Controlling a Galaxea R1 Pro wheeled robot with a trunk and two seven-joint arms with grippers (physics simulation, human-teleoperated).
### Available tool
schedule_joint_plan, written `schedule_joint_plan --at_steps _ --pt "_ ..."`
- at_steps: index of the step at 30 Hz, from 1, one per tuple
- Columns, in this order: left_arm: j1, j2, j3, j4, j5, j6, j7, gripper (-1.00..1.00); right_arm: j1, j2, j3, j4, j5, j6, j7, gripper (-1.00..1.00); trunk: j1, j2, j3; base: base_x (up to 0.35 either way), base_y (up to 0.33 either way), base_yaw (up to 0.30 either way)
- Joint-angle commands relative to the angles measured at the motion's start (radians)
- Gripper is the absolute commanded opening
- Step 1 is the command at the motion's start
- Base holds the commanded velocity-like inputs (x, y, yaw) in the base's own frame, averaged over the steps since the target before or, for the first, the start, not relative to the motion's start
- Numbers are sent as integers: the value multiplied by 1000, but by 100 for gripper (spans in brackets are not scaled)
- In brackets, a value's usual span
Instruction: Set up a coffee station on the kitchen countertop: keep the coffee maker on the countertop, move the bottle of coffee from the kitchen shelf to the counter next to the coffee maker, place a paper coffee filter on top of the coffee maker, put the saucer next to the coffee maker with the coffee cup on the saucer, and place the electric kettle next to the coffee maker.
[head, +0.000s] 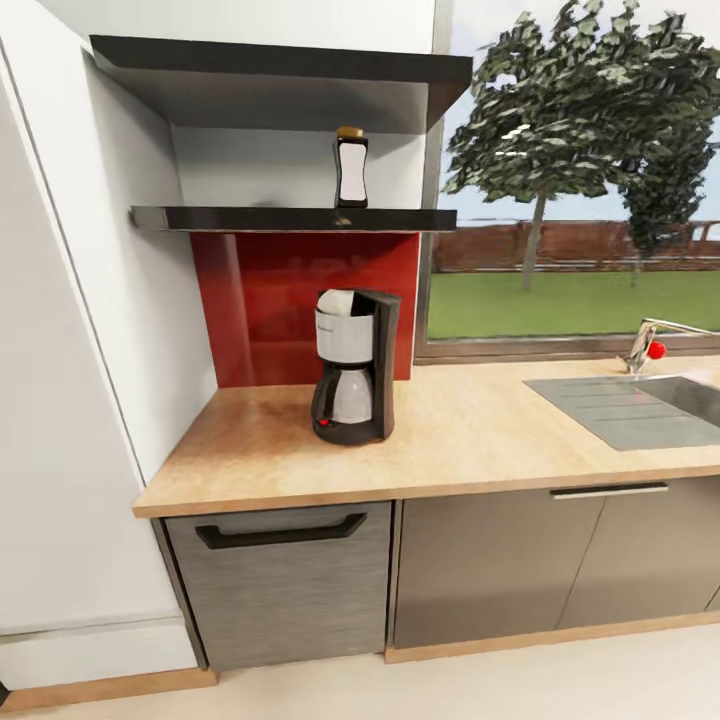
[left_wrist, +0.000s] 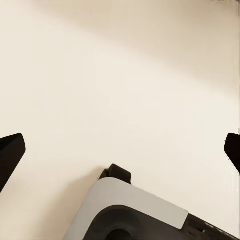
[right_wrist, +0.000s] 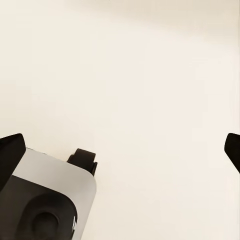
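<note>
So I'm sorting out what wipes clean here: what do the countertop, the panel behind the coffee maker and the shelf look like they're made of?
The countertop looks like light wood or wood laminate: matte, with faint grain lines. The red panel behind the coffee maker seems glossy glass or lacquer, since it carries soft reflections. The shelf under the bottle of coffee looks dark and glossy, perhaps lacquered board; uncertain.

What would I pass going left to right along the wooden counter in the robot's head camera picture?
Along the countertop: the coffee maker in front of the red backsplash → the grey sink → the tap with a red knob. The bottle of coffee stands on the shelf above, not on the counter.
</note>
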Motion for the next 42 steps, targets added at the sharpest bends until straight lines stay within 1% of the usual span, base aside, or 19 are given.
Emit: schedule_joint_plan --at_steps 1,6,15,26,31,35,42 --pt "0 -1 2 -1 10 0 -8 100 -1 1 8 4 -11 -6 7 100 0 -1 -1 227 -186 25" --pt "0 -1 1 -1 11 0 -8 100 -1 1 7 4 -11 -6 7 100 0 -1 -1 202 -170 9" --pt "0 -2 0 -2 11 0 -7 100 -1 1 9 3 -10 -6 7 100 0 -1 -1 66 -68 -87" --pt "0 -4 -2 -2 10 0 -7 100 -1 0 9 4 -7 -6 8 100 0 -1 -1 158 -245 -5" --pt "0 -13 -3 -3 9 0 -7 100 -1 1 9 4 -7 -6 7 100 0 -1 -1 114 -286 5" --pt "0 -15 -2 -4 9 0 -7 100 0 1 9 4 -8 -6 7 100 0 -1 -1 40 -196 145" --pt "0 -15 -3 -4 9 0 -7 100 0 1 9 4 -7 -7 7 100 0 -1 -1 -42 -57 235"
